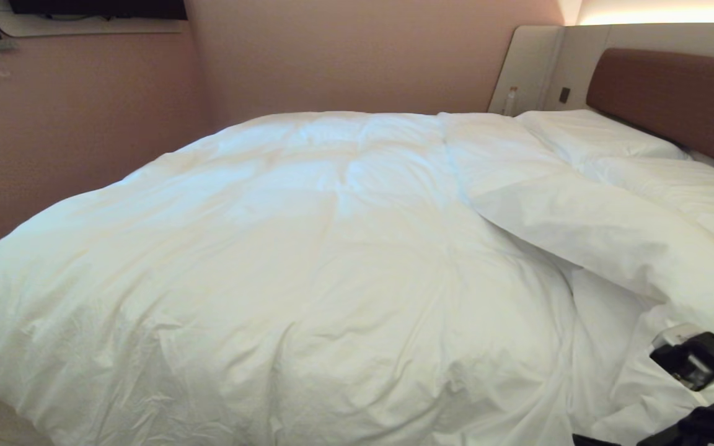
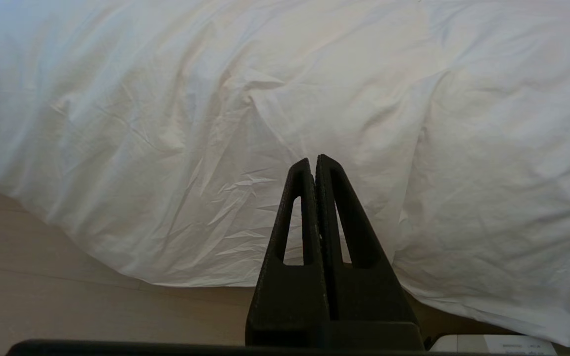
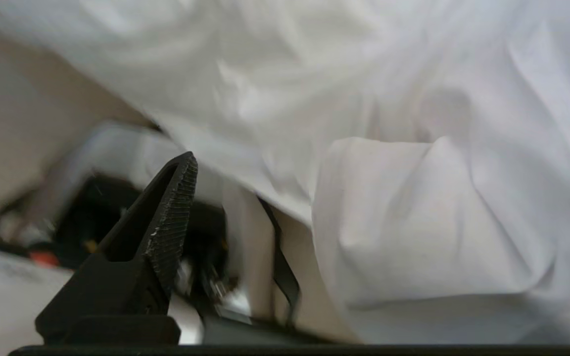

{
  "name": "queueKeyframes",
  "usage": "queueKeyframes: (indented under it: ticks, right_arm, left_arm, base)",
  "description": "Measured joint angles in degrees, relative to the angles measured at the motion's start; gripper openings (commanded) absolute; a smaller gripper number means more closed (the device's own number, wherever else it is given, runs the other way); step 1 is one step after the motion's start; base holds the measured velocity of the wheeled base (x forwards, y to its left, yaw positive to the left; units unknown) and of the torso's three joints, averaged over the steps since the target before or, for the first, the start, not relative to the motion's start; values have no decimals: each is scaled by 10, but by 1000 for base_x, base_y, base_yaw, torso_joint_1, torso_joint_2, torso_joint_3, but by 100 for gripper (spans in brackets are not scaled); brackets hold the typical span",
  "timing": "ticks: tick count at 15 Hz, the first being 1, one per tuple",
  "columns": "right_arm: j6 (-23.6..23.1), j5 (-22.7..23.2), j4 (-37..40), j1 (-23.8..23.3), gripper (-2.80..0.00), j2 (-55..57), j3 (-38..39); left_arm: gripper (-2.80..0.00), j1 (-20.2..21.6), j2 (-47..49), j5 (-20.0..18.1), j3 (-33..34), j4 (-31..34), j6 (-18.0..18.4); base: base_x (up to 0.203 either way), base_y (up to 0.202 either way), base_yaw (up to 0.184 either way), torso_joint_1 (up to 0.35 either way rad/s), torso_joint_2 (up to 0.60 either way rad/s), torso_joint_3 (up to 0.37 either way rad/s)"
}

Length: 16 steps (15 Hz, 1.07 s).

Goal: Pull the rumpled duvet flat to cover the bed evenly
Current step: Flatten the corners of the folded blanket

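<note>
Duvet [image 1: 307, 248] overhangs the bed's near edge; left jaws closed, right jaws apart.

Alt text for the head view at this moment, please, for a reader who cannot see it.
A puffy white duvet covers most of the bed, but its top corner is folded back near the pillows, baring sheet. The right arm's black gripper shows at the lower right edge by the rumpled duvet edge.
</note>
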Motion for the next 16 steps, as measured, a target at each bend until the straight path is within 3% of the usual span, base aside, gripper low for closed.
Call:
queueKeyframes:
  ticks: [8, 16]
  right_arm:
    - [28, -29, 174, 1, 0, 156, -19]
    - [124, -108, 140, 98, 0, 374, -57]
  left_arm:
    - [-280, 0, 0, 0, 0, 0, 0]
    - [-280, 0, 0, 0, 0, 0, 0]
  base:
    - [0, 0, 0, 0, 0, 0]
    - [0, 0, 0, 0, 0, 0]
